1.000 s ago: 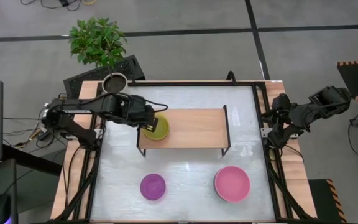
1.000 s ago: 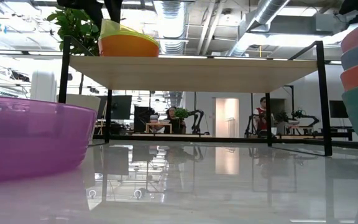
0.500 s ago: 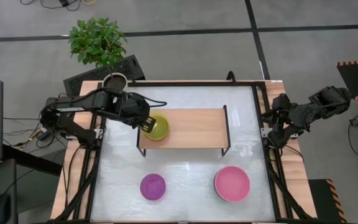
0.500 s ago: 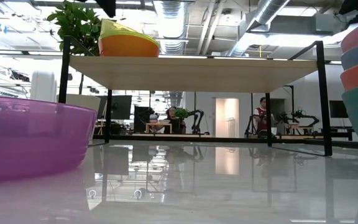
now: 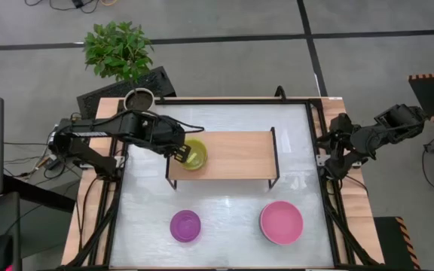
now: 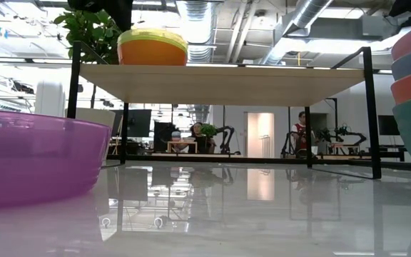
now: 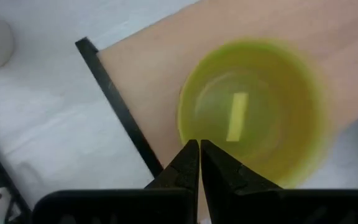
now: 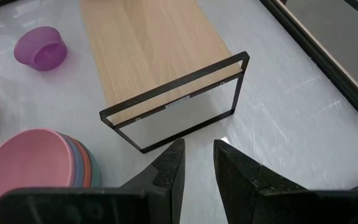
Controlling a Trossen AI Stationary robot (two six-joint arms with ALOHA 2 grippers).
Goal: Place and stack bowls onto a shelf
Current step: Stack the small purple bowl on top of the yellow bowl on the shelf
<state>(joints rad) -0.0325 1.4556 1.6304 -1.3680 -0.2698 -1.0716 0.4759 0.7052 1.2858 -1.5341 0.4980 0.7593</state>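
Yellow-green bowl [image 5: 193,153] on shelf [image 5: 236,154], left claw [image 7: 199,163] shut just above it

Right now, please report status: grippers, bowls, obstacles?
Left gripper shut, at yellow-green bowl on shelf. Right gripper open, parked at table edge. Purple bowl, pink stack waiting.

Setting: robotics lab, open-plan hall
Ceiling: exposed ducts [image 6: 302,21]
Background: other robot arms [image 6: 228,135] on benches, seated person [image 6: 302,128]
Floor: grey, taped lines [image 5: 311,45]
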